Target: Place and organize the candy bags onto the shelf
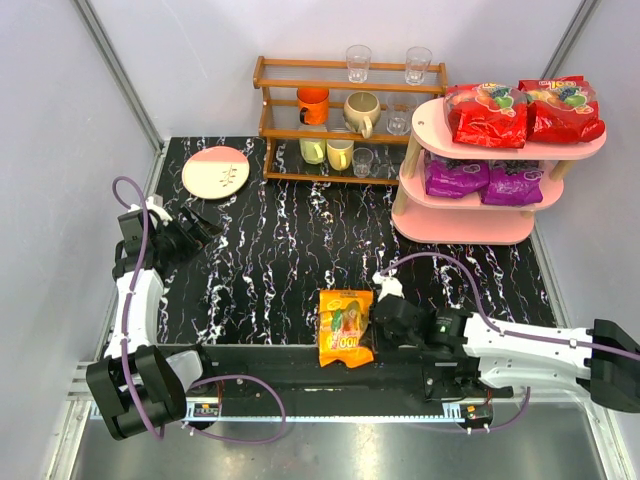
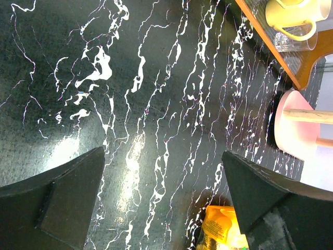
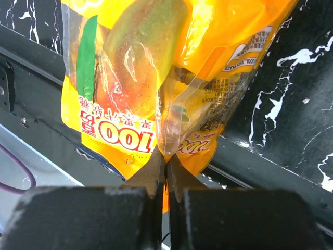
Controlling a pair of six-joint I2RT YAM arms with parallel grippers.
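Hiding partly under the top board of the shelf (image 1: 460,226), two purple bags (image 1: 457,178) sit on the middle tier, and two red bags (image 1: 486,113) lie on top. The right gripper (image 3: 166,164) is pressed together on a fold of the one orange bag (image 1: 345,326) at the near table (image 1: 270,250) edge; the left gripper (image 2: 162,156) is spread wide, empty.

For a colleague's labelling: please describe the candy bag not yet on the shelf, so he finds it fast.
Start at the black table, middle of its near edge. The bag pinched by the right gripper is the only orange one; those on the pink shelf are red or purple.
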